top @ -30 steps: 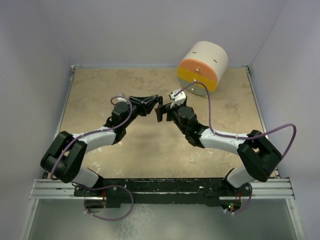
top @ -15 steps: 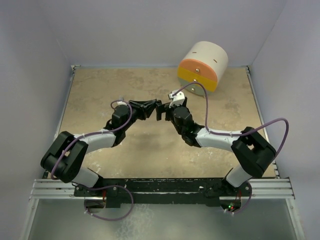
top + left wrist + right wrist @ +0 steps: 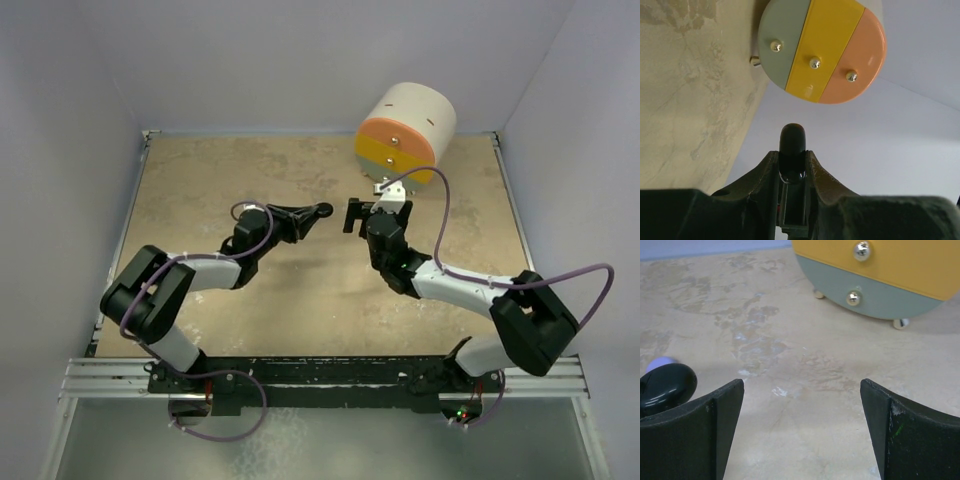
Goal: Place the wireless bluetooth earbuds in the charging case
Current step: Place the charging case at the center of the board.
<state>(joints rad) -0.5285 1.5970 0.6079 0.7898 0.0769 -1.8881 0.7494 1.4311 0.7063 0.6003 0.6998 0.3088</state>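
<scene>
From the top, the left fingers (image 3: pixel 310 212) pinch the black case (image 3: pixel 323 209). The right fingers (image 3: pixel 350 205) are spread wide at its 3 o'clock, not touching. Left wrist: the case (image 3: pixel 792 142) pokes out at 12 o'clock. Right wrist: the case (image 3: pixel 667 385) sits at 9 o'clock.

We see a smooth, glossy black case (image 3: pixel 792 136), plastic by its look, catching bright highlights. The left gripper (image 3: pixel 792 154) and right gripper (image 3: pixel 801 385) have matt black plastic fingers. The table (image 3: pixel 790 405) looks matt, mottled beige and stone-like. The drum (image 3: pixel 832 45) has a shiny, smooth plastic face, and its knobs (image 3: pixel 814 63) gleam like polished metal.
</scene>
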